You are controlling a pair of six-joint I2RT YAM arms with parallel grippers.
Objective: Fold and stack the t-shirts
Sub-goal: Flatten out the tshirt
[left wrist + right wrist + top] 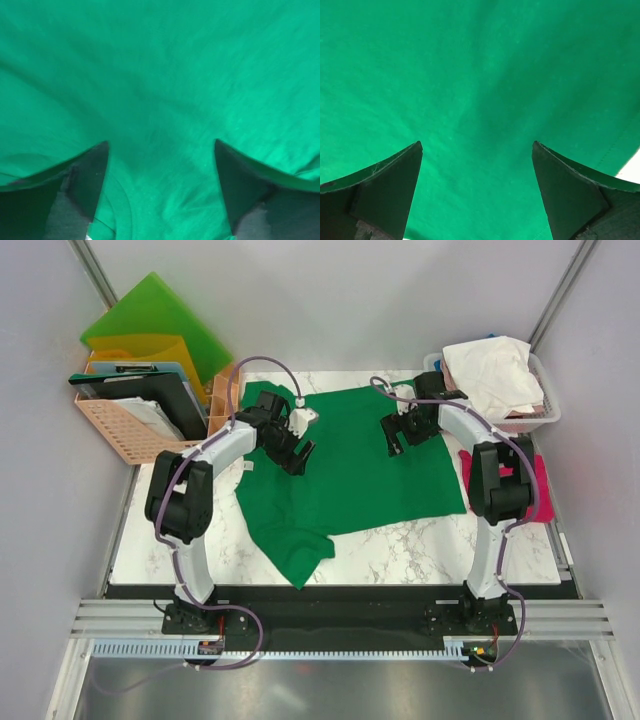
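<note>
A deep green t-shirt lies spread over the marble table, one sleeve trailing toward the front left. My left gripper hovers low over its upper left part, open, with green cloth filling that wrist view and a seam below the black fingers. My right gripper is open over the shirt's upper right part; its fingers stand wide apart above flat cloth, with nothing pinched. White t-shirts are heaped in a basket. A magenta-red t-shirt lies at the right edge.
An orange basket with clipboards and green and yellow folders stands at the back left. The white basket sits at the back right. A sliver of bare table shows past the shirt's hem in the right wrist view.
</note>
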